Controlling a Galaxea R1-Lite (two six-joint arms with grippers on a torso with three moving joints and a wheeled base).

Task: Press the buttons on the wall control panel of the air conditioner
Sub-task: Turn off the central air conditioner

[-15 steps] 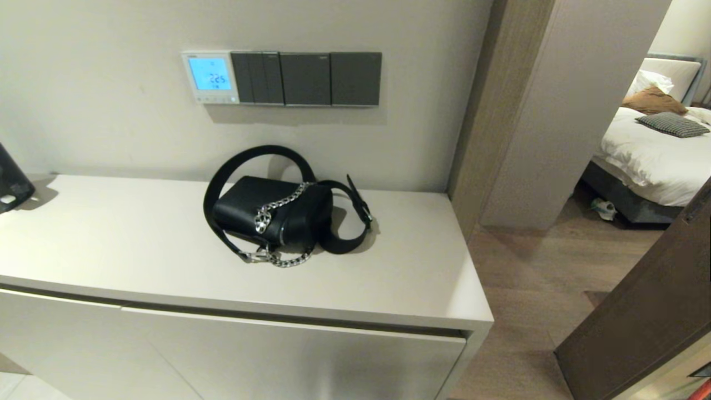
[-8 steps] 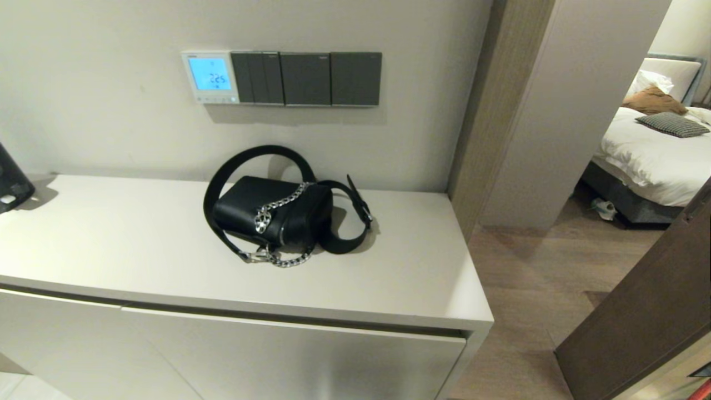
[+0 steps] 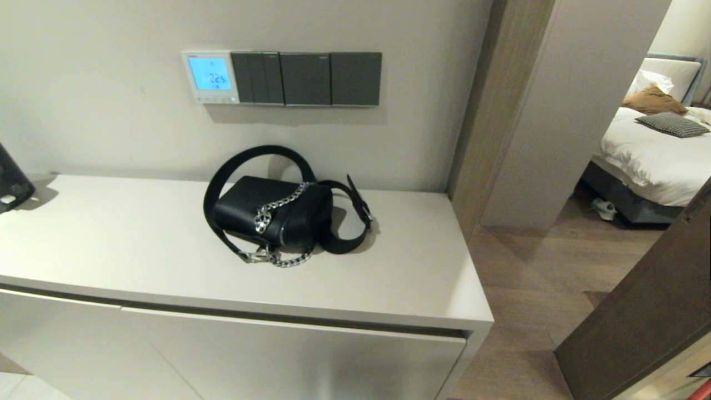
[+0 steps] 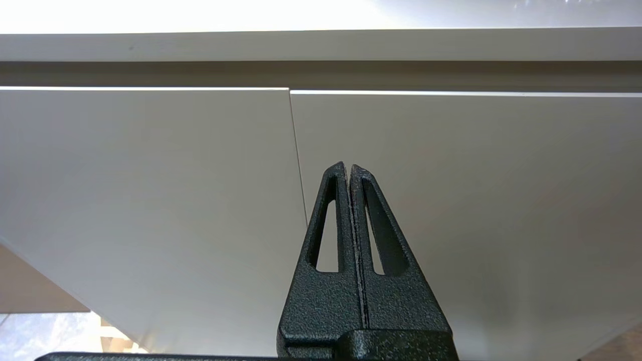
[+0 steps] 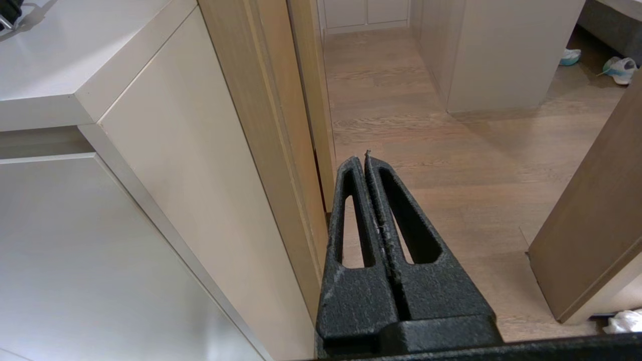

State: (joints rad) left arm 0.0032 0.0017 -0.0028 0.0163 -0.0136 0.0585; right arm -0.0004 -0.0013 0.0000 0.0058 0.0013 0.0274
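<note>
While sitting high on the wall above the cabinet (image 3: 389, 289), left of centre, placing the thermostat (image 3: 210, 77) and its buttons (image 3: 214, 99) nearer the left gripper (image 4: 348, 168), both it and the right gripper (image 5: 365, 159) hanging low with fingers pressed together, gripping nothing.

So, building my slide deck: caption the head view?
Lit wall control panel above black handbag on cabinet; no arm in view.

Head view: high, looking down on cabinet (image 3: 389, 266) and wall. Left wrist: low, close, facing cabinet doors. Right wrist: low, past the cabinet's corner.
</note>
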